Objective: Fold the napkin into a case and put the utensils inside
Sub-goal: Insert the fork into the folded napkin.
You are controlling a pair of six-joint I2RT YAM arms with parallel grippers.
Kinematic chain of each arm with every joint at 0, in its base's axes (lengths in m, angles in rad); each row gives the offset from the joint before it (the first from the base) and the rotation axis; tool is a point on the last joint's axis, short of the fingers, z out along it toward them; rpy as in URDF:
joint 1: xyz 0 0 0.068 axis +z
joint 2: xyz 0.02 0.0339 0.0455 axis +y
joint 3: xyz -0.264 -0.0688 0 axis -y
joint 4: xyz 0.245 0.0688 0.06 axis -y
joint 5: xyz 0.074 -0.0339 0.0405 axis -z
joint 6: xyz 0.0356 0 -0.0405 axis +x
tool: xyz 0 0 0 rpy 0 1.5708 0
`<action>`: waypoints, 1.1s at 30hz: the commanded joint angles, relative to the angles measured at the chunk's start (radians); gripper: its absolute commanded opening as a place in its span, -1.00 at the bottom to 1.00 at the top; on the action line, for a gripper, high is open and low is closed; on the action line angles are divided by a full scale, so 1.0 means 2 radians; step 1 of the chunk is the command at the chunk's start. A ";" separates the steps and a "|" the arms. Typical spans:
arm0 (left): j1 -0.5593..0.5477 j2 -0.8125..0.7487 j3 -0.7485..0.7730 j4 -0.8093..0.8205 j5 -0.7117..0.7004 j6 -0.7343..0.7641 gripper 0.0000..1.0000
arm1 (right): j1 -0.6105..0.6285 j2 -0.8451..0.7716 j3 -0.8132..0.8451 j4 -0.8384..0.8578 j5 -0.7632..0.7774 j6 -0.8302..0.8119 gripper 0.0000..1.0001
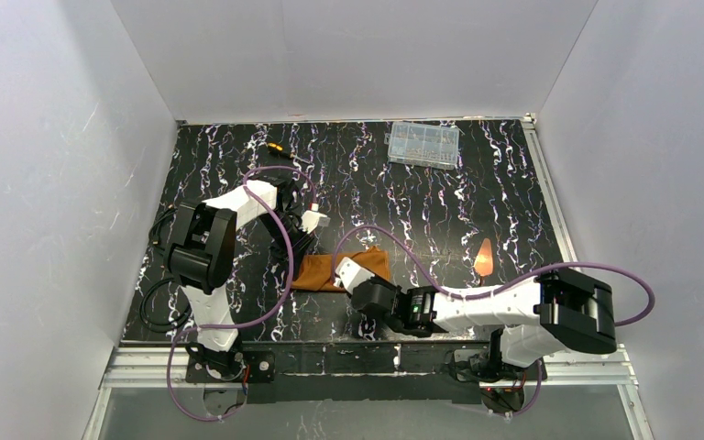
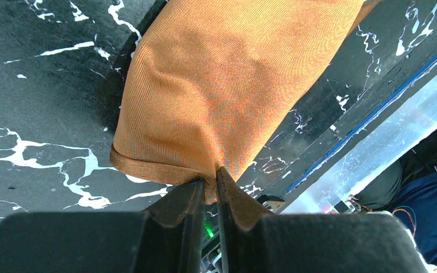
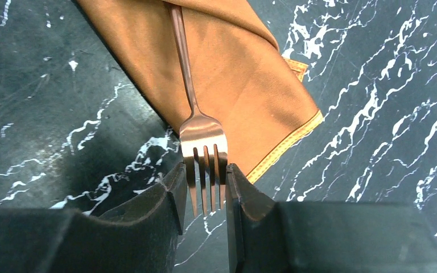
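The rust-orange napkin [image 1: 319, 273] lies folded into a narrow case near the table's front middle. My left gripper [image 1: 304, 253] is shut on its hemmed edge, pinching the cloth [image 2: 205, 102] between the fingertips and lifting that end a little; the gripper shows in the left wrist view [image 2: 209, 183]. My right gripper [image 1: 359, 286] is shut on the tines of a copper fork [image 3: 203, 133]. The fork's handle runs forward and disappears under a fold of the napkin [image 3: 244, 85]. In its own view the right gripper [image 3: 205, 185] sits just off the cloth's corner. No other utensil shows clearly.
A clear plastic compartment box [image 1: 423, 144] stands at the back right. A yellow-and-black screwdriver [image 1: 284, 152] lies at the back left. An orange glint [image 1: 484, 257] sits on the table to the right; I cannot tell what it is. Purple cables loop over both arms.
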 commanded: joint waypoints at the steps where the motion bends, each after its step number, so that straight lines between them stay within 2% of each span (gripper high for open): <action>1: 0.002 0.002 0.010 -0.018 0.022 0.010 -0.77 | -0.020 0.006 0.018 0.023 -0.006 -0.052 -0.38; 9: 0.001 0.005 0.011 -0.024 0.029 0.018 -0.77 | -0.065 0.005 0.018 0.050 -0.057 -0.099 -0.37; 16: 0.001 0.006 0.012 -0.026 0.032 0.021 -0.77 | -0.077 0.025 0.027 0.060 -0.099 -0.126 -0.35; 31: 0.001 0.007 0.011 -0.032 0.041 0.026 -0.77 | -0.108 0.040 0.040 0.074 -0.099 -0.138 -0.35; 33: 0.002 0.006 0.013 -0.034 0.039 0.025 -0.77 | -0.110 0.038 0.042 0.070 -0.102 -0.129 -0.22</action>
